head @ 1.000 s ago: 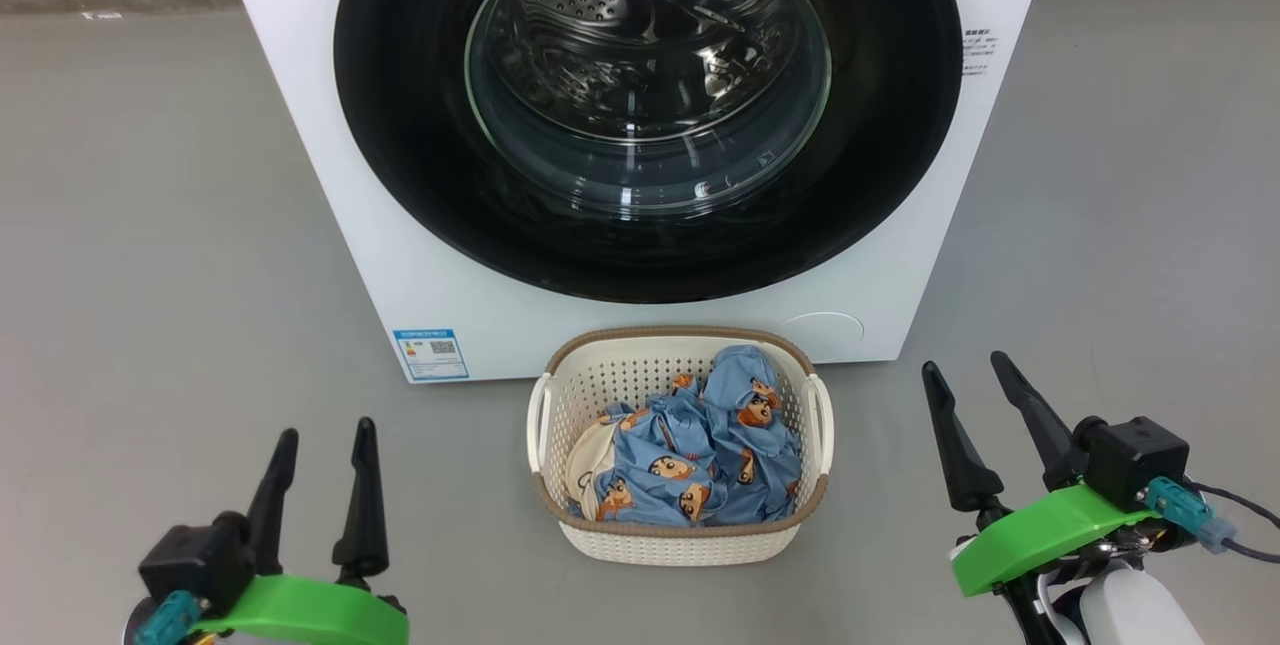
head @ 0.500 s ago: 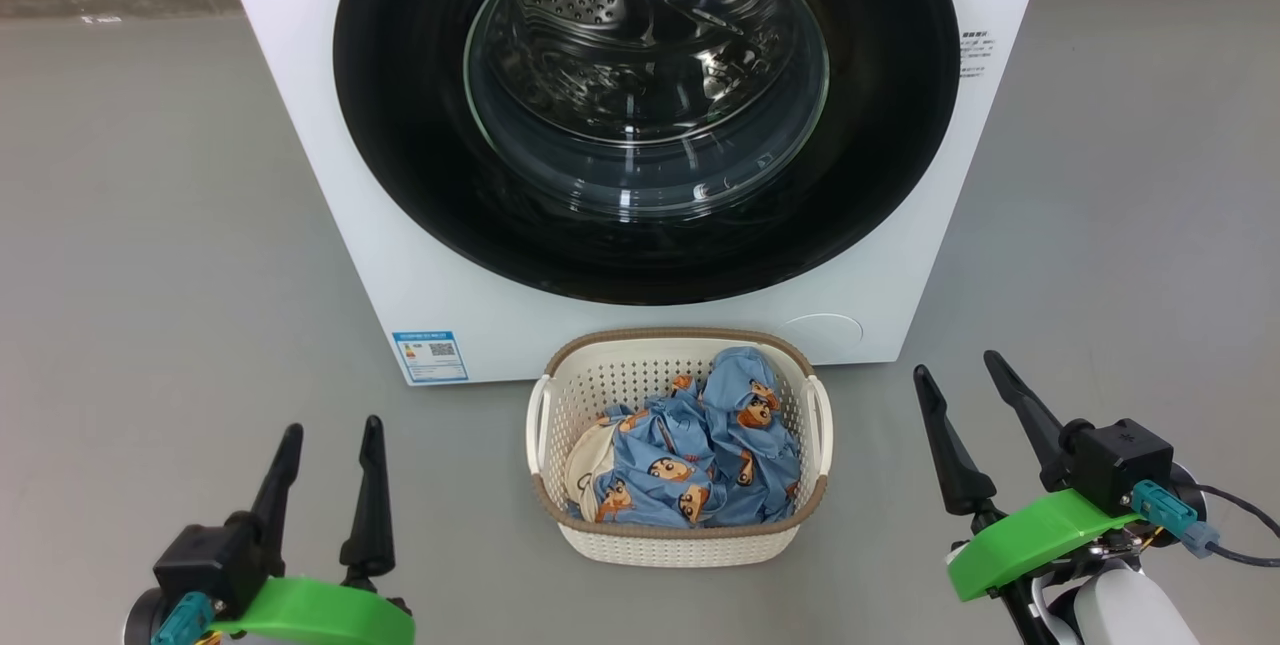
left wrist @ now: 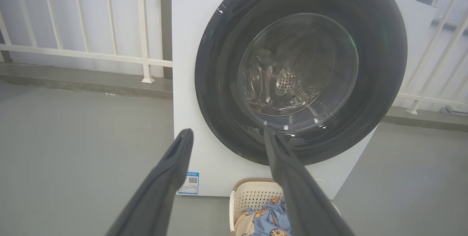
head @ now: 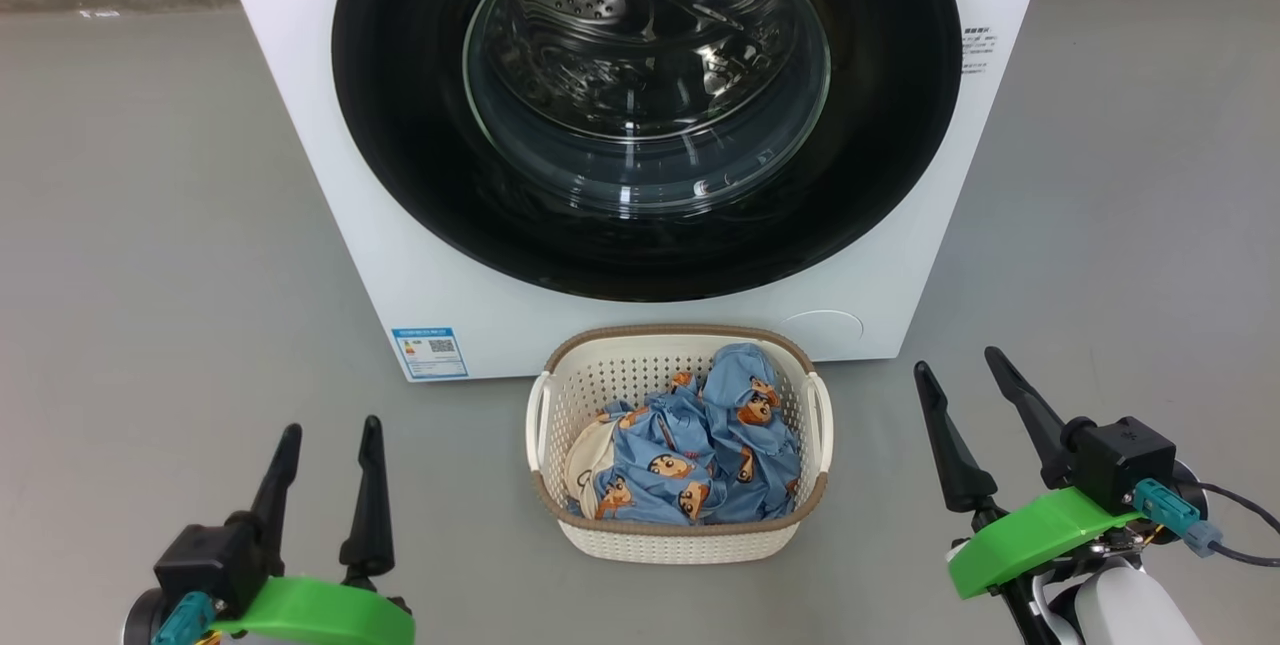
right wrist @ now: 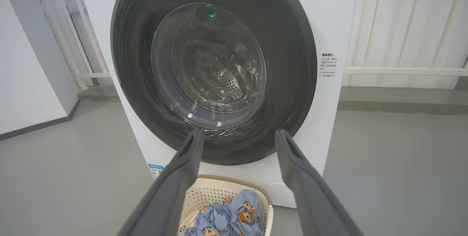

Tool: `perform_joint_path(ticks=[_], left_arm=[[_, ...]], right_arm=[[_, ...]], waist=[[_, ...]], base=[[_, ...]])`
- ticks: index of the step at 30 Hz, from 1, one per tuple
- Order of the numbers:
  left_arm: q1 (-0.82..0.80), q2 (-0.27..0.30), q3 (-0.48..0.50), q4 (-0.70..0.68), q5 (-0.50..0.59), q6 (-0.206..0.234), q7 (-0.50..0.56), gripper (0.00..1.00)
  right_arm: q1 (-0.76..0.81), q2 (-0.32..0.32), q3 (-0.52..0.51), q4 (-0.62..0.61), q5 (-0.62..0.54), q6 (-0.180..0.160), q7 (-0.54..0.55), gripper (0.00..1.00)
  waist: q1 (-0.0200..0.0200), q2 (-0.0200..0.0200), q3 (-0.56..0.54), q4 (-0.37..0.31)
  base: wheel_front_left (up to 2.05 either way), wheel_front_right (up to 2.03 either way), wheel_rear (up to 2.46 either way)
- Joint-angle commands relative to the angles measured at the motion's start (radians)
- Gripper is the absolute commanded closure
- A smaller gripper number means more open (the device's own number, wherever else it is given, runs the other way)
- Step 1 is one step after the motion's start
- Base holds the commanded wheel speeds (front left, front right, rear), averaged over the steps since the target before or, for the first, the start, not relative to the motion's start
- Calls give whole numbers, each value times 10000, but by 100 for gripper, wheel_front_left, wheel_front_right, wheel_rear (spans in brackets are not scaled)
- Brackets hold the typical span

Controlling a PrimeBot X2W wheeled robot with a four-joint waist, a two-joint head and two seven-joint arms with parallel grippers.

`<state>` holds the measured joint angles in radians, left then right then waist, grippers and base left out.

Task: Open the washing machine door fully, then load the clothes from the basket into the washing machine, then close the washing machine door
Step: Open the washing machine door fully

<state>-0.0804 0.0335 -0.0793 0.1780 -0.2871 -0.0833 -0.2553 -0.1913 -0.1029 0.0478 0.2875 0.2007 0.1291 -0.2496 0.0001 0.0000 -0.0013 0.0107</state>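
The white washing machine [head: 300, 105] [left wrist: 190, 27] [right wrist: 336, 20] stands ahead with its round black-rimmed door [head: 400, 125] [left wrist: 219, 82] [right wrist: 289, 64] shut flat against the front. On the floor before it sits the cream basket [head: 680, 543] [left wrist: 252, 192] [right wrist: 208, 192], filled with light blue printed clothes [head: 700, 445] [left wrist: 272, 217] [right wrist: 226, 217] and a cream cloth [head: 590, 460]. My left gripper [head: 331, 425] [left wrist: 226, 133] hangs open to the basket's left. My right gripper [head: 955, 360] [right wrist: 237, 133] hangs open to its right. Both are empty and well apart from the basket.
Grey floor [head: 150, 225] spreads wide on both sides of the machine. A white railing [left wrist: 109, 58] [right wrist: 402, 71] runs behind it, with a low kerb under it. A white wall [right wrist: 25, 82] stands off to one side in the right wrist view.
Both grippers have shifted very slightly inward and stay open. The basket, clothes and door have not moved.
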Motion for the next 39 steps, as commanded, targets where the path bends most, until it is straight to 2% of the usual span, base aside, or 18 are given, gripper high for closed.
perform_joint_path(ticks=[1,11,27,39], left_arm=[[-438,168,311,-255,116,53,-65,0],[-458,168,340,-247,294,127,-65,0],[-422,168,378,-409,65,114,-65,0],[-440,168,370,-339,88,113,-65,0]], right_arm=[[-420,-16,197,-296,109,16,-122,0],[-449,-7,152,-308,110,16,-122,0],[-471,13,133,-303,158,16,-122,0],[-454,20,117,-305,188,16,-122,0]], waist=[[0,0,8,0],[0,0,57,-2],[0,0,81,-51],[0,0,61,-38]], base=[[0,0,0],[39,39,-78],[101,101,-202],[21,21,-42]])
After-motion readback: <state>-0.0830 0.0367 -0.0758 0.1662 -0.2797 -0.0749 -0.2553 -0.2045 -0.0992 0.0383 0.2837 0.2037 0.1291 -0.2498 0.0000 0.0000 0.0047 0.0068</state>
